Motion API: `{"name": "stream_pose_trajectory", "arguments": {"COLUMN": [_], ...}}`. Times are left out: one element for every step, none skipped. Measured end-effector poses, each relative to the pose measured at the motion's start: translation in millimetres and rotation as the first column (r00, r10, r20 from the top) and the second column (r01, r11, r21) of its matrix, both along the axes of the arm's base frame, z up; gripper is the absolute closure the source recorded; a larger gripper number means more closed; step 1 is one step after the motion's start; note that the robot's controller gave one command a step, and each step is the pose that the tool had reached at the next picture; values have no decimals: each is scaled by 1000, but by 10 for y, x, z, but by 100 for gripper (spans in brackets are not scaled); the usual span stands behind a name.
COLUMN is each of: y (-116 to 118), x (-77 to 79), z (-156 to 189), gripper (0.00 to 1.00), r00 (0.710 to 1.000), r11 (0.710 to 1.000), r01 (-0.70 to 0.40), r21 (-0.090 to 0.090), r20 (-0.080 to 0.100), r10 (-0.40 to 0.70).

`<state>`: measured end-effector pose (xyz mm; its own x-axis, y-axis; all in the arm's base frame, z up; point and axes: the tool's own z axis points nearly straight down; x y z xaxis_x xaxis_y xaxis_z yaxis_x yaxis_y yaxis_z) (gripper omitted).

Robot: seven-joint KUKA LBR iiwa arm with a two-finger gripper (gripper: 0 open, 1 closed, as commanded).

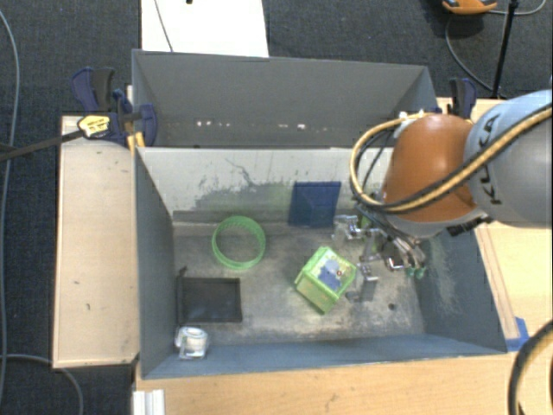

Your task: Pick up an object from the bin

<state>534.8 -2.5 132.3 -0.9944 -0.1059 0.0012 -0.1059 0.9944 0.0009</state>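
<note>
Green and tilted, the carton (324,279) lies low in the middle of the frame on the bin (155,232) floor. My gripper (370,277) hangs just right of it, perhaps touching its edge; whether I am spread or closed I cannot tell. A blue box (314,204) stands above it.

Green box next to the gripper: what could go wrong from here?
1. The gripper sits at the right edge of the green box, not centred over it; it may nudge the box aside rather than catch it.
2. The blue box stands close behind; a shove could push the two together.
</note>
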Motion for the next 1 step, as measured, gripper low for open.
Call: {"name": "stream_pose_trajectory", "arguments": {"y": [32], "x": [83], "z": [-56], "gripper": [0], "r00": [999], "r11": [999], "r01": [-34], "r21": [-1], "r20": [9], "r10": [34]}}
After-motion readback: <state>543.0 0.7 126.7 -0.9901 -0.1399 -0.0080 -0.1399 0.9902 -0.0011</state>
